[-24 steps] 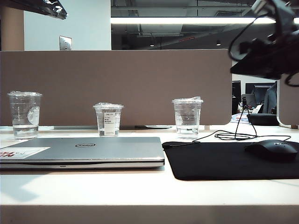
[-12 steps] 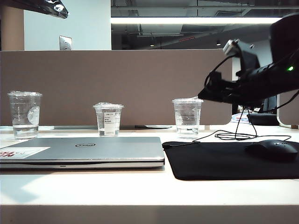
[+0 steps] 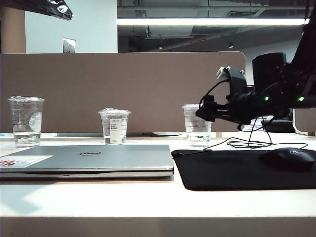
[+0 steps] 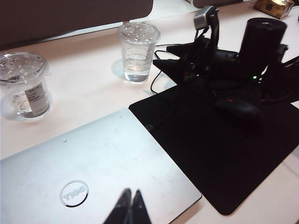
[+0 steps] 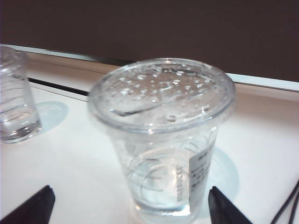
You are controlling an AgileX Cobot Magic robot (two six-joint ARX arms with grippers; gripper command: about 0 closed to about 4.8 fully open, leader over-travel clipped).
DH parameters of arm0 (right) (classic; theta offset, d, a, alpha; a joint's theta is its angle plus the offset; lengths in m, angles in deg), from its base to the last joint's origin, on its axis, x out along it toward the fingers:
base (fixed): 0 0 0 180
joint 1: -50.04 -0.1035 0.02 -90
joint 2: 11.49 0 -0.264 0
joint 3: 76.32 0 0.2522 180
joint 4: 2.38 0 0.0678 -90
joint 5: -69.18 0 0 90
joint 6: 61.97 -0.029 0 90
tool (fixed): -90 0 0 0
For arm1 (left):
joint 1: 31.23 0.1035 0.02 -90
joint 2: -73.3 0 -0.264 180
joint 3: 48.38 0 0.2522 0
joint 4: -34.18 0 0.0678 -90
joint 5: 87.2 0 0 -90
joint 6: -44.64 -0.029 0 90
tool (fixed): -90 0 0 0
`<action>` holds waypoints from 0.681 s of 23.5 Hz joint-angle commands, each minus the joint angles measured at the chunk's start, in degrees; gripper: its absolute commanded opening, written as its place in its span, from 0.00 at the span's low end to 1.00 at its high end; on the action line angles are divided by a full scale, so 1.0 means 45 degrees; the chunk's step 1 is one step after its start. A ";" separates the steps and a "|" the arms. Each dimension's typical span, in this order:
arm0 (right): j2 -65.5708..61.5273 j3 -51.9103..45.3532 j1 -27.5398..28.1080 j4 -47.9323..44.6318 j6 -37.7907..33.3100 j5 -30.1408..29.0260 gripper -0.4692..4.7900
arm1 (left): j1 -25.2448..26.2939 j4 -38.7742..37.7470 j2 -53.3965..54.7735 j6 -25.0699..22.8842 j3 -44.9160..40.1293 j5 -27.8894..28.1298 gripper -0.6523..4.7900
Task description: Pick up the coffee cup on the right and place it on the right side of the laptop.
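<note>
Coffee cup (image 5: 161,135) clear, crinkled lid, between spread right pincer (image 5: 128,207) tips.

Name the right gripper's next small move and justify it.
Probably ease the right gripper forward around the coffee cup, then close. Its jaws stand open, one fingertip on each side of the cup, and the cup stands upright on the table.

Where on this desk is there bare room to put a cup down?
Free: the white strip in front of the laptop and black mat. Crowded: around the coffee cup, where the open right tool and cables sit.
</note>
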 commanded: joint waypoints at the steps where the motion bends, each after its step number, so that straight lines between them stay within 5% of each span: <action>1: -0.0661 0.0903 -0.0010 0.0209 0.0000 -0.0015 1.00 | 0.0000 0.0151 0.0015 -0.0010 0.0073 -0.0083 0.11; 16: -0.2599 0.3900 -0.0010 0.1166 0.0005 -0.0010 1.00 | 0.0005 0.0151 0.0063 -0.0015 0.0073 -0.0087 0.11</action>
